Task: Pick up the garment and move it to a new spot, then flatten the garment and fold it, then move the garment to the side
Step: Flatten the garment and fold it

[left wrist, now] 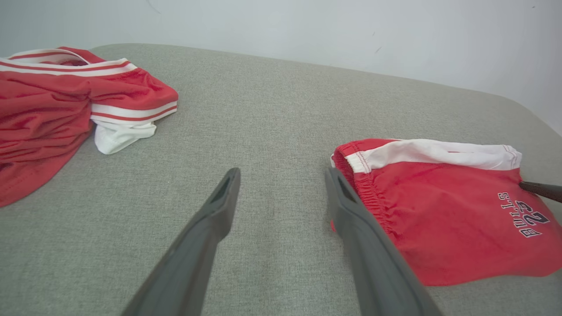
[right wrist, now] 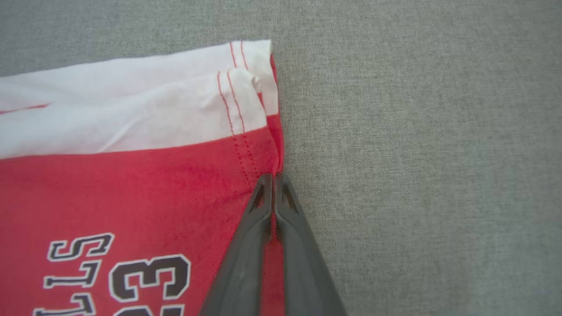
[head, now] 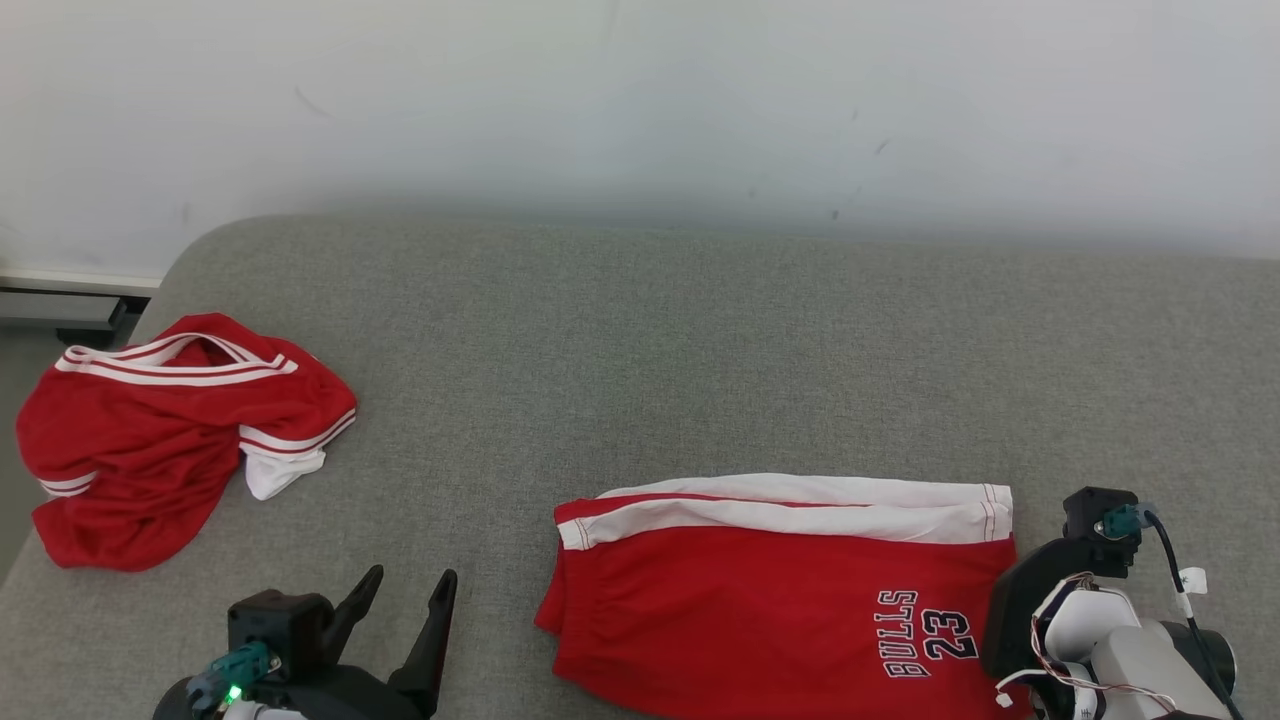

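Red folded shorts: red jersey-cloth shorts with a white side band and "BULLS 23" printed in dark outlined letters. They lie folded flat at the lower centre-right of the head view and run off its bottom edge.
Grey padded surface: grey woven fabric with a rounded corner at the upper left. It carries both garments.
Right hand: in the lower middle of the right wrist view, its two dark fingers are pressed together on the shorts' hem edge, just below the white band. A strip of red cloth is pinched between them.
Left hand: at the lower left of the head view, its fingers are spread wide with nothing between them, over bare grey fabric. In the left wrist view one finger overlaps the elastic waistband end of the shorts; whether it touches them cannot be told.
Crumpled red garment: red cloth with white-and-red striped trim, bunched at the left edge of the head view, well apart from the shorts.
White wall: plain, across the top of the head view.
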